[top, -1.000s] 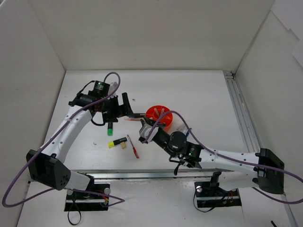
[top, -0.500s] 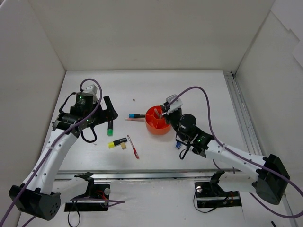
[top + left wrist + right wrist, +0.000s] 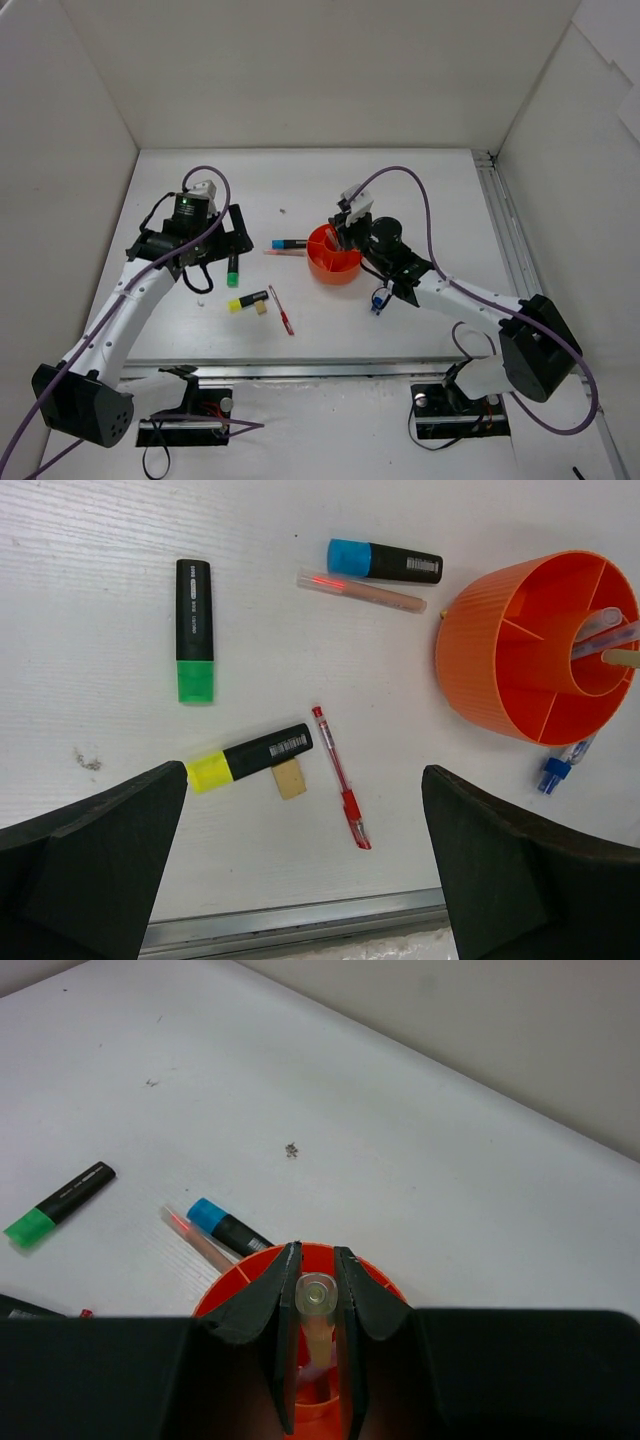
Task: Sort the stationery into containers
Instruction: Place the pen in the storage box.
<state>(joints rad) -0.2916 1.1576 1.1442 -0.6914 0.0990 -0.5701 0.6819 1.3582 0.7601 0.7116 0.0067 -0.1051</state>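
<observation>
A white table [image 3: 420, 200], faintly scuffed and boxed in by plain white walls [image 3: 300, 70] at the back and both sides, carries a metal rail [image 3: 506, 235] along its right edge. The right gripper [image 3: 317, 1270] is clenched on a pale pen [image 3: 317, 1296] that stands upright in the centre ring of the orange tub [image 3: 235, 1280] directly beneath it. A dark speck [image 3: 291, 1148] marks the table beyond its fingertips. The left gripper [image 3: 238, 232] hangs with its jaws spread wide, grasping nothing. Below it lie a green highlighter [image 3: 194, 630], a yellow highlighter [image 3: 250, 758] touching a small eraser [image 3: 290, 778], and a red pen [image 3: 340, 777]. Ahead and to its right, a blue highlighter [image 3: 385, 560] and a pink pen [image 3: 362, 590] lie side by side near the tub. A marker [image 3: 562, 765] lies just beside the tub's base.
</observation>
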